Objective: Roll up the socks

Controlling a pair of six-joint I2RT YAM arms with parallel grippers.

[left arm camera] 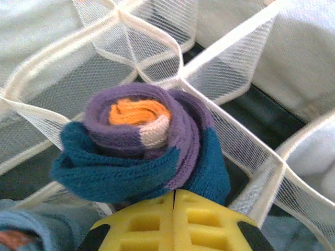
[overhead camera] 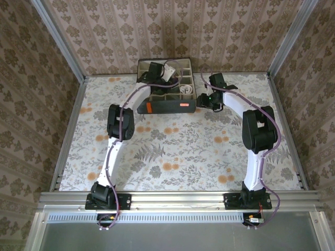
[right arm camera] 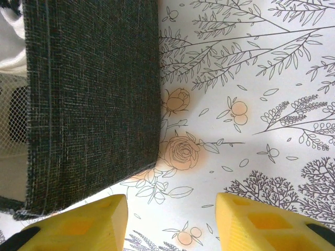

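On floral bench (overhead camera: 172, 151), far side: pressing rolled purple sock (left arm camera: 141, 141) into mesh cell (left arm camera: 230, 78) of grey box (overhead camera: 167, 106) with closed left fingers (left arm camera: 141, 225), probably seating it; holding right fingers (right arm camera: 261, 219) open beside box.

Left arm (overhead camera: 118, 151): white links, black joint housings.
Right arm (overhead camera: 255, 164): same white-and-black build.
Cables (overhead camera: 124, 124): purple-grey, one routed along each arm from base to wrist.
Bases (overhead camera: 102, 196): black.
Left gripper (left arm camera: 174, 194): yellow fingers, rectangular recesses, black outer corners.
Right gripper (right arm camera: 171, 201): yellow fingers, recessed, black corners.
Light (overhead camera: 210, 97): green, on right arm's wrist.
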